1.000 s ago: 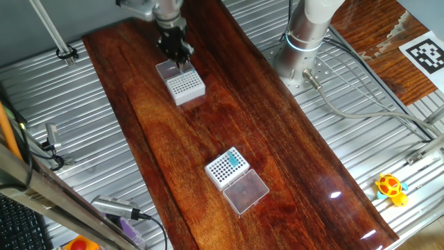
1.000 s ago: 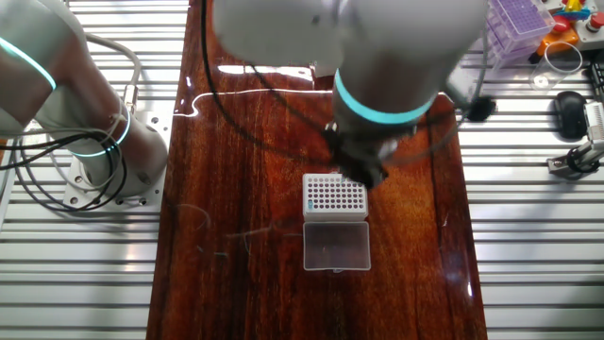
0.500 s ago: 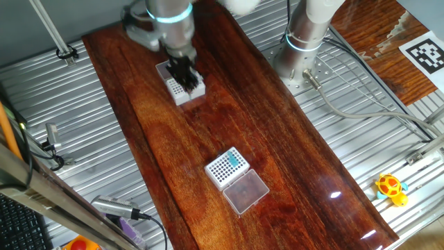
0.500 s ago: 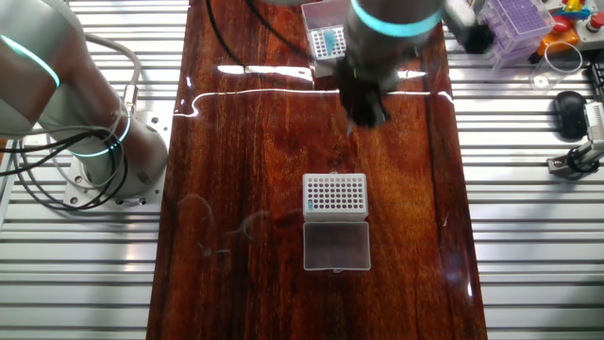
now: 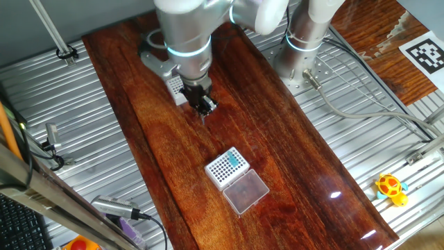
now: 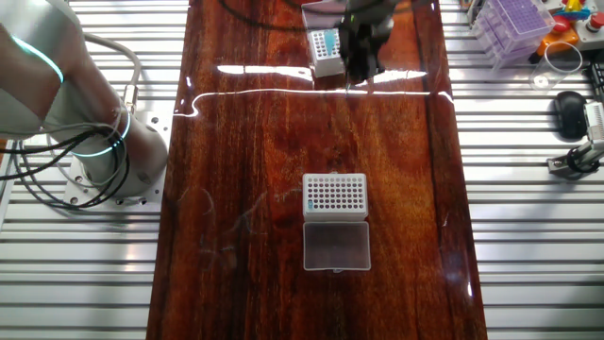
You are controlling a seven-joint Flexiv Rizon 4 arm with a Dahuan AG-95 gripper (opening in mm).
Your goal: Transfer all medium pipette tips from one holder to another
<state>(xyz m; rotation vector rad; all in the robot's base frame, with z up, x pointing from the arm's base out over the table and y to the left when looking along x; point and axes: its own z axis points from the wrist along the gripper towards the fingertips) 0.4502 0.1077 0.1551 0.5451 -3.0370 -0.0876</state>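
Two white tip holders stand on the dark wooden table. The near holder (image 5: 225, 167), (image 6: 327, 47) has a cluster of teal medium pipette tips (image 5: 234, 161) in one corner. The far holder (image 5: 176, 87), (image 6: 335, 194) is half hidden by the arm in one fixed view; in the other fixed view it shows a few teal tips (image 6: 310, 201) along its left edge. My gripper (image 5: 204, 108), (image 6: 358, 64) hangs between the two holders, closer to the far one in one fixed view. Its dark fingers taper to a point; I cannot make out a gap in them, but a thin pale tip sticks down below them.
Each holder has a clear lid lying open beside it (image 5: 246, 191), (image 6: 336, 246). The arm's base (image 5: 302, 42), (image 6: 85, 142) and its cables sit on the ribbed metal surface. A purple tip box (image 6: 514, 24) and a yellow toy (image 5: 390, 187) lie off the wood.
My gripper has left the far holder and travelled over the table toward the holder with the teal cluster.
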